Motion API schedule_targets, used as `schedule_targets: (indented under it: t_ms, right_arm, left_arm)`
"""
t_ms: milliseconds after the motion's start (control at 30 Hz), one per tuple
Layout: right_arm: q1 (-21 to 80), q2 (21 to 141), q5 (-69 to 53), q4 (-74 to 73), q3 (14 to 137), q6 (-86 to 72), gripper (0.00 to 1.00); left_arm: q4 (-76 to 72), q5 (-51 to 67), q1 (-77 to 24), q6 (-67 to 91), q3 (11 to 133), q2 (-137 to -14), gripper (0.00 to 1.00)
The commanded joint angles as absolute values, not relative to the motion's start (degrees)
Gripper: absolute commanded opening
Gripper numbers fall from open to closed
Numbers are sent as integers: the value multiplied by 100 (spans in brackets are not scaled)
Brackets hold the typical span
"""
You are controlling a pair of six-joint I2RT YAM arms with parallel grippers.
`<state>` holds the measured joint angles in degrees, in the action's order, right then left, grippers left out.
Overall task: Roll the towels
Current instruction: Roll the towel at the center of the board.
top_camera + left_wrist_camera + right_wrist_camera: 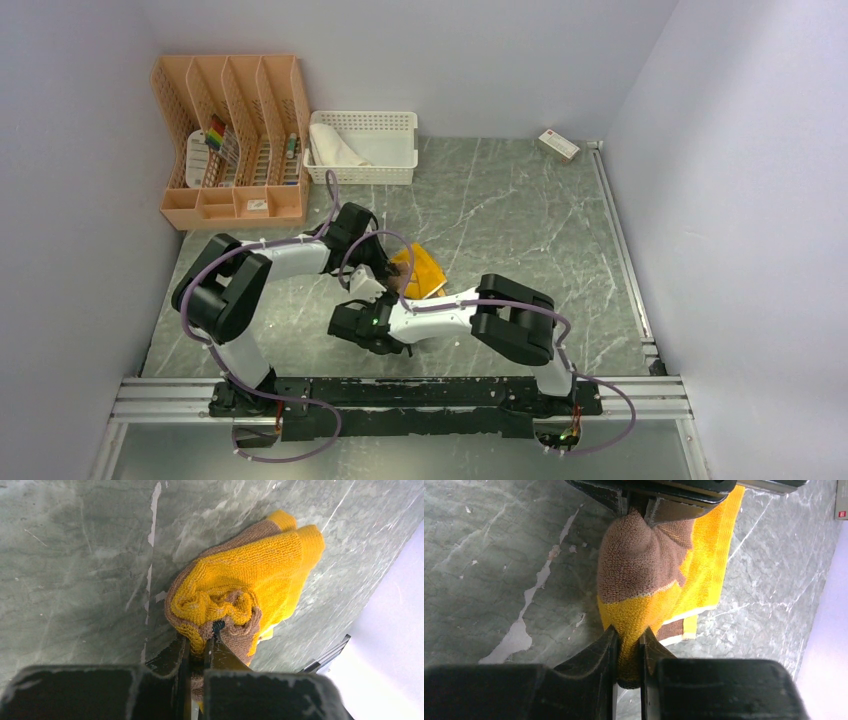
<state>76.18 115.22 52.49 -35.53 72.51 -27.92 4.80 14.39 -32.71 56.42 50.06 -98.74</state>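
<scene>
Black fingers of the right gripper [628,636] fill the bottom of its wrist view, clenched on a yellow fold of the mustard-yellow towel [644,580]. Facing it from the far side, the left gripper [199,645] is likewise clamped on the cloth, pinching a bunched brown-and-yellow edge. Between the two grips the towel is gathered into a thick, loose hump. The rest of it lies flat on the table [520,230] just beyond the wrists, near the middle of the surface.

Judging by this, the roll is at its first turn: an edge is gathered, but no tidy cylinder has formed. The next move calls for the left gripper to open and let go of the cloth while the right one still holds it. The terry looks soft and will likely sag wherever it is unsupported.

The white towel [335,148] lies in the white lattice basket [400,120] at the back; whether it is rolled cannot be made out.

The tabletop is grey-green with pale marble-like veins and a few chipped pale patches. A peach desk organiser [230,140] stands at the back left beside the basket, a small box [558,146] sits at the back right, and plain pale walls close in three sides
</scene>
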Motion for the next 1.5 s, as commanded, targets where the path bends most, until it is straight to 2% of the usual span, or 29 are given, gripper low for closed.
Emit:
schedule_targets:
  t_ms: [0,33,100,233,400,433,467,633,967,1233,1467]
  right_arm:
    - [7505,11614,5022,-3489,7126,-2957,14]
    - [7482,11604,4934,-3385,7046,-2951,12]
    - [7416,11280,4669,-3030,6820,-2899,0]
    - [6996,10321,3375,-1669,5929,-2595,0]
    - [6064,9138,1833,-719,5031,-2418,0]
    - [5908,9057,1564,-656,4975,-2378,0]
    - [5715,8999,1109,-572,4922,-2346,0]
    - [4673,8859,-747,165,4377,-2501,0]
    - [3020,9145,-3413,1705,3638,-3318,0]
    - [2402,9836,-4692,3009,3308,-4231,0]
    - [2105,10527,-5441,4841,2817,-5442,0]
  left_arm:
    - [654,1346,-3277,5636,4936,-9917,7]
    - [659,1345,-3272,5636,4915,-9908,7]
    - [637,1362,-3250,5638,4885,-9889,7]
    - [200,1715,-3095,5607,4635,-9697,7]
    - [-4,1780,-2949,5445,4444,-9147,60]
    - [36,1715,-2953,5403,4453,-9008,68]
    - [55,1660,-2953,5385,4440,-8878,70]
    - [95,1523,-2953,5388,4309,-8403,72]
    - [-227,1572,-3114,5396,4052,-8325,71]
    - [-557,1439,-3342,5359,4284,-8802,70]
    - [-1015,1334,-3458,5244,4827,-9599,69]
